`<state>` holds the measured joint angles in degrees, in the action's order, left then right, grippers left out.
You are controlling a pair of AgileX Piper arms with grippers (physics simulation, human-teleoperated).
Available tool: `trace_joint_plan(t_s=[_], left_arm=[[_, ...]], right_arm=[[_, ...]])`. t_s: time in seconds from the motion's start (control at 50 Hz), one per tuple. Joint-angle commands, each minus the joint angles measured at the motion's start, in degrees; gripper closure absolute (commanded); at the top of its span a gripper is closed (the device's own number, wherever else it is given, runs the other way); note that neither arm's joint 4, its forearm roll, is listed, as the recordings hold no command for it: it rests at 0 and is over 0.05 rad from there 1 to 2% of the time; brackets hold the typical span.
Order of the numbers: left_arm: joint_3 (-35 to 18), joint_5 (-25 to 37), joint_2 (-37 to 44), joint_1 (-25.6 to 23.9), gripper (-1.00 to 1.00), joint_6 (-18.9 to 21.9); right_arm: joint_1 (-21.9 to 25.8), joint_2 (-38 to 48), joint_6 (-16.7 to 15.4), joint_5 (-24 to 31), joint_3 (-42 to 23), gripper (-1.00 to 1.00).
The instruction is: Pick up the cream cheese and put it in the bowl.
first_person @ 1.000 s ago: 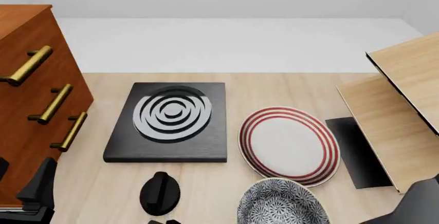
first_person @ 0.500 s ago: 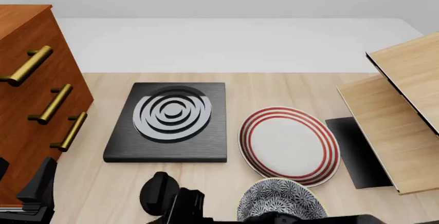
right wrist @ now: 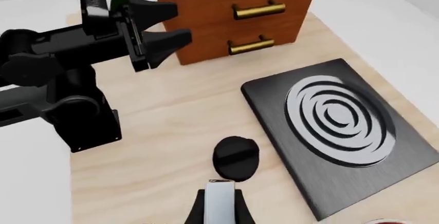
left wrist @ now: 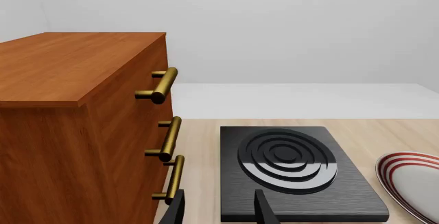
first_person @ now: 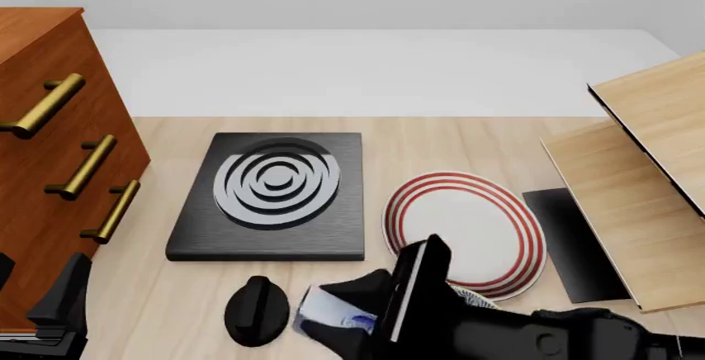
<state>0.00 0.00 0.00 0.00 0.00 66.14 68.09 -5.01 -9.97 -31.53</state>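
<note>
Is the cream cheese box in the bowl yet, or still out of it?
Out. The small blue-and-white cream cheese box sits between the right hand's fingers beside the black knob; the speckled bowl is mostly hidden behind the arm.

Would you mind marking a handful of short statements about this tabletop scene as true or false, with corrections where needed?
1. The right gripper holds the cream cheese. True.
2. The cream cheese already lies in the bowl. False: it is between the fingers, beside the black knob.
3. The left gripper is open and holds nothing. True.
4. The red-ringed plate sits left of the stove burner in the front view. False: it sits to its right.
5. The wooden cabinet has gold handles. True.
</note>
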Motion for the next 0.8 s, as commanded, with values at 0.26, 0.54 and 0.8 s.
trace_joint_plan(t_s=[0.26,0.54,0.8], left_arm=[[0.0,0.0,0.0,0.0,-1.0,0.0],[0.0,0.0,0.0,0.0,-1.0,0.0],[0.0,0.0,0.0,0.0,-1.0,0.0]], right_arm=[[-7.72,-14.67,1.33,1.99,7.24,1.0],[-11.48,-17.68,2.52,0.46,12.0,1.0],[-14.12,-17.68,3.77,-2.79,16.1,1.0]])
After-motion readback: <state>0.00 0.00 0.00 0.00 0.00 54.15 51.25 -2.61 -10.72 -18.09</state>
